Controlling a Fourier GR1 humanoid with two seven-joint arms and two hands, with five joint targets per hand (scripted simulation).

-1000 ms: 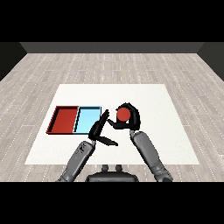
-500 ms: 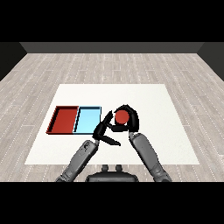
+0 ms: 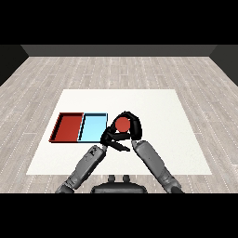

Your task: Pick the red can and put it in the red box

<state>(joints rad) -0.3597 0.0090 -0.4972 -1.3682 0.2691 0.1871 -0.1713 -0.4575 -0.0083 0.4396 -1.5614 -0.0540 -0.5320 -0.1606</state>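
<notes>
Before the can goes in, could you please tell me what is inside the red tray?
The red tray shows only its bare red floor; nothing lies in it. The red can is outside it, right of the blue tray, with the right robot hand curled round it.

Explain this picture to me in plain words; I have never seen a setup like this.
You are looking down from a humanoid robot's head across a white table. Two grey forearms rise from the lower corners, each ending in a black hand. On the table lie a red tray and, touching it on the right, a light blue tray. The right hand is curled round a red can, just right of the blue tray. The left hand is close beside the can; whether it touches cannot be told. Both trays hold nothing.
</notes>
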